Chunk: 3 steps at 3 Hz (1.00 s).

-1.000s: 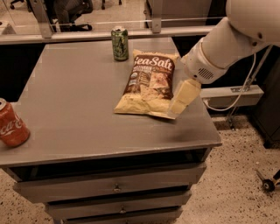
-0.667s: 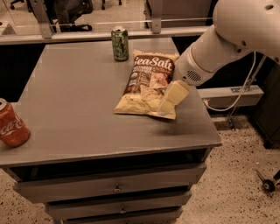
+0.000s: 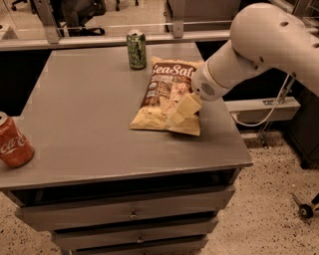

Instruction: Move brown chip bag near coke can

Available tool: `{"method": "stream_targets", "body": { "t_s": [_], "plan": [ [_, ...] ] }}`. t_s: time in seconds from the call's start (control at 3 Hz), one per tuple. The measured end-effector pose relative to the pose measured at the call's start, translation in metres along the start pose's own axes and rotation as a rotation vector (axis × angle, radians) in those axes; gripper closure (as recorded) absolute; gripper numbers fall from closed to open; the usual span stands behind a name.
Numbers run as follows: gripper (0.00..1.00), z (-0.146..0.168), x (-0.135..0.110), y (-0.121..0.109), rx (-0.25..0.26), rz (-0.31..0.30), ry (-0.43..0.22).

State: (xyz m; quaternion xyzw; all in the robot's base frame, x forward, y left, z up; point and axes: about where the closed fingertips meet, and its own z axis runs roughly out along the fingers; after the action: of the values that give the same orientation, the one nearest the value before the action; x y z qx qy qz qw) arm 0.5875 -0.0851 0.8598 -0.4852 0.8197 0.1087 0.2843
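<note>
The brown chip bag (image 3: 155, 107) reads "Sea Salt" in white, with the gripper (image 3: 180, 113) at the bag's lower right corner below that lettering — the coke can (image 3: 15, 143) bears Coca-Cola script.

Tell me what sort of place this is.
Probably an office or lab: a grey drawer cabinet, an office chair behind it, and a speckled hard floor. The gripper is at the lower right of the brown chip bag.
</note>
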Motion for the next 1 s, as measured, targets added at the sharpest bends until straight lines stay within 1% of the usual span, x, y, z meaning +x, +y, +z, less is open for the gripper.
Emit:
{"method": "stream_targets", "body": {
  "t_s": [0.33, 0.67, 1.0],
  "plan": [
    [0.42, 0.009, -0.003, -0.001, -0.007, 0.038, -0.025],
    [0.65, 0.009, -0.004, -0.001, -0.002, 0.058, -0.044],
    [0.88, -0.020, -0.015, -0.007, 0.044, 0.017, -0.080]
  ]
}}
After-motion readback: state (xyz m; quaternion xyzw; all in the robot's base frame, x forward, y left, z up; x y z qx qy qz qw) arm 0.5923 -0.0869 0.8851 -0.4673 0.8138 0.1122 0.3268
